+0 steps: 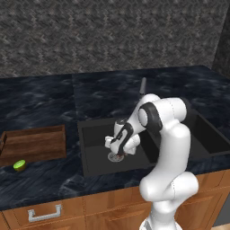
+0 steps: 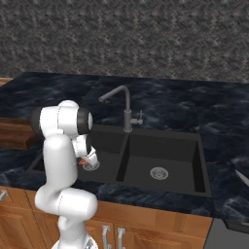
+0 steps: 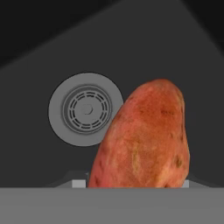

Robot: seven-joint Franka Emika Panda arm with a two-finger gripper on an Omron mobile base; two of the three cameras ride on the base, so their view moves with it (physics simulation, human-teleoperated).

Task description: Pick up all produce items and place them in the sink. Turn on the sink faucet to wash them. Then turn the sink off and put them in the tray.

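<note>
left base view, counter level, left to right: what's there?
tray → lime → left sink basin → tool over its drain → robot arm → right sink basin

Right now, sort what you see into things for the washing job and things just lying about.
For the job:
- orange-red vegetable, over the left basin
- lime, on the counter by the tray
- tray
- sink
- faucet
- gripper

Just lying about:
- drawer handle
- cabinet handles
</note>
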